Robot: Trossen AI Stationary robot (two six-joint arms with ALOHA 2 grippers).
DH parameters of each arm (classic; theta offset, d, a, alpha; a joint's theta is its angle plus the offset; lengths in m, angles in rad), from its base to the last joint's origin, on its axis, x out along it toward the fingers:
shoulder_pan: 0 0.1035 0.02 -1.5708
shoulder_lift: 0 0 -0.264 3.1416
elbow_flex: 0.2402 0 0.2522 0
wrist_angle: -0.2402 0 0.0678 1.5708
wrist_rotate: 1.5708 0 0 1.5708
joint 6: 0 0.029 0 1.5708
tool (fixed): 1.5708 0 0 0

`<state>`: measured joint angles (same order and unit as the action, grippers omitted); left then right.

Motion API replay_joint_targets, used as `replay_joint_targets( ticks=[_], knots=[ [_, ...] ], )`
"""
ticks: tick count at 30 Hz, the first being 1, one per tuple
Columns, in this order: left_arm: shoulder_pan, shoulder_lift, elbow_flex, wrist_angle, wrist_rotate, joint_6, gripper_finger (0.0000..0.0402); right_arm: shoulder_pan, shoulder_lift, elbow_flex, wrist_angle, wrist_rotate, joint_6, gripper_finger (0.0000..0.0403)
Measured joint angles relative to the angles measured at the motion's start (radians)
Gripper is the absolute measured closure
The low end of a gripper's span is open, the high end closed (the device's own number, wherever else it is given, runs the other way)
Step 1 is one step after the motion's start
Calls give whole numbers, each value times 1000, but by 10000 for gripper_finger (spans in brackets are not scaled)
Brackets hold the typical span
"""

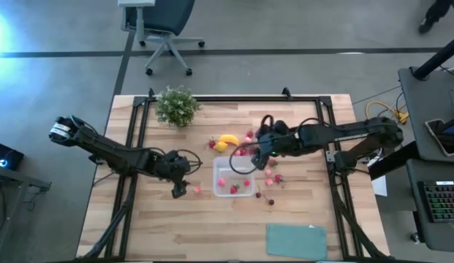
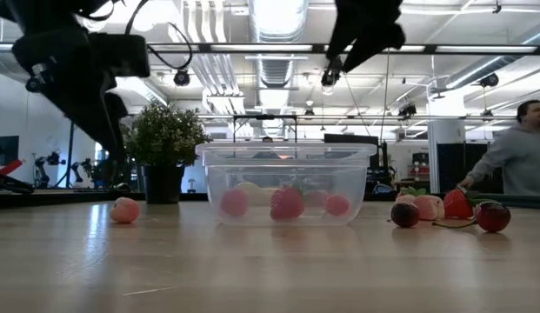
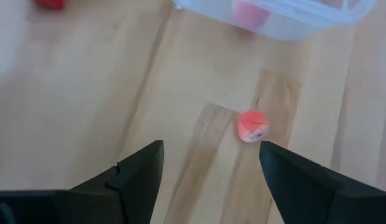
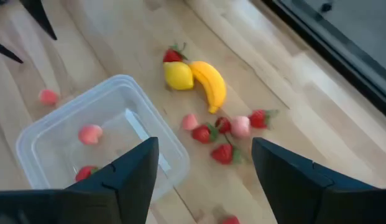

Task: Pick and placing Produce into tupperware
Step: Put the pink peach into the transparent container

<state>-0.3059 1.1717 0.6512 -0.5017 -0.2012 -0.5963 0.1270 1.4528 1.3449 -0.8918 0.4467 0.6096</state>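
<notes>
Drop your wide-open left hand (image 3: 208, 165) straight over the lone pink berry (image 3: 253, 125) on the bench (image 1: 139, 226) beside the tupperware (image 1: 218, 168) — right hand (image 4: 202, 165) gapes wide, empty, above the container's far edge.

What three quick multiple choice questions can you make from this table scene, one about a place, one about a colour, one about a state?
1. Where does the lemon lie?
A. inside the tupperware
B. against the banana
C. on the teal mat

2. What colour is the banana?
A. yellow
B. green
C. red

3. How do the left gripper jaws stand?
A. shut on a berry
B. shut, empty
C. open above a pink berry

Answers: 1 B, they touch outside the tupperware; 2 A, plainly yellow; 3 C, the berry lies on wood between the spread jaws.
</notes>
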Motion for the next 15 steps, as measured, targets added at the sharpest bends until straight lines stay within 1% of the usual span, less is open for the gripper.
replay_joint_targets(
  ticks=[3, 7, 9, 12, 15],
  knots=[
    [-14, 0, -37, 66, 1, -33, 151, 25, -28, -5, -50, 35, 43, 152],
    [-30, 0, -43, 103, 1, -51, 151, 55, -71, -33, -98, 58, 87, 152],
    [-39, -1, -43, 125, 3, -51, 151, 68, -85, -51, -150, 63, 106, 152],
    [-52, -1, -43, 135, 14, -23, 151, 93, -111, -77, -209, 89, 142, 151],
    [-62, 4, -46, 138, 28, 4, 151, 115, -152, -123, -212, 108, 170, 153]
  ],
)
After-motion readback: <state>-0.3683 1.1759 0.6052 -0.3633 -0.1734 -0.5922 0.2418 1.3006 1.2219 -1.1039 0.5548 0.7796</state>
